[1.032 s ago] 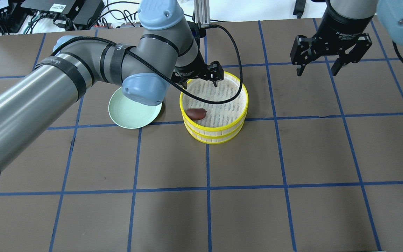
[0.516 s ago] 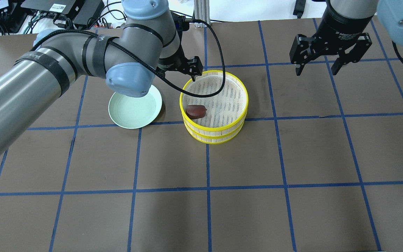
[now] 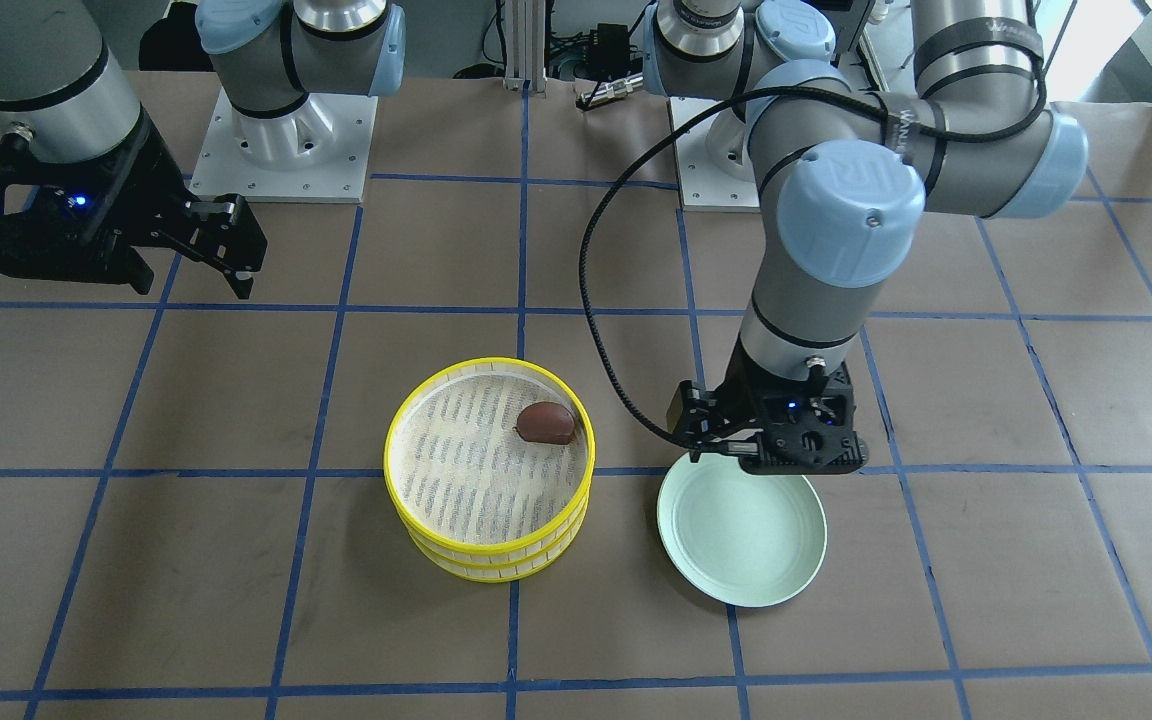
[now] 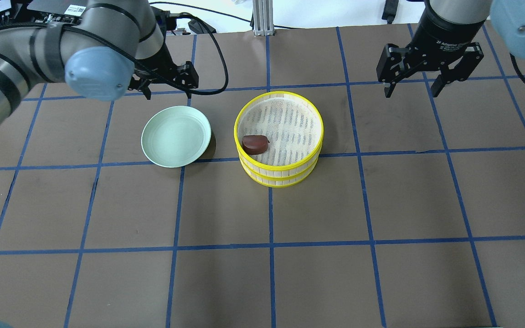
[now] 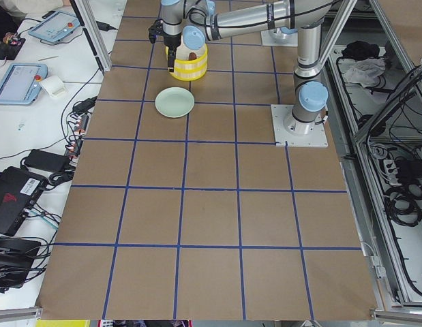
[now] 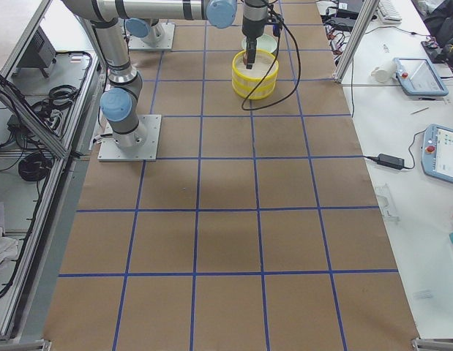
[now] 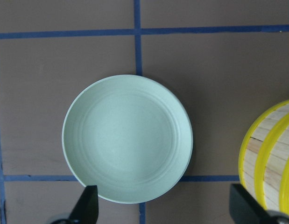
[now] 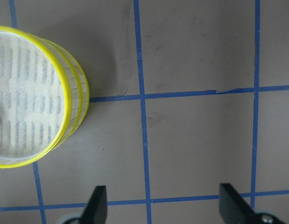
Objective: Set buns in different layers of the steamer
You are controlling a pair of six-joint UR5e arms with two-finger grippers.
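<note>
The steamer [image 4: 280, 172] is a stack of two yellow-rimmed layers near the table's middle; it also shows in the front view [image 3: 486, 550]. The dark reddish-brown bun [image 4: 254, 144] lies in the top layer by its left rim, at the right rim in the front view [image 3: 547, 423]. The cream-white bun is hidden. My left gripper [image 4: 168, 91] is open and empty, hovering over the far edge of the green plate; its wrist view shows its fingers [image 7: 88, 207] spread. My right gripper [image 4: 410, 89] is open and empty, high and far right of the steamer [image 8: 76, 105].
An empty pale green round plate [image 4: 176, 136] sits just left of the steamer and fills the left wrist view [image 7: 128, 137]. The brown table has blue grid tape. Cables and electronics lie past the far edge.
My left arm has swung left, from the steamer's far rim to above the plate's far edge. The brown bun and my right arm have stayed put.
</note>
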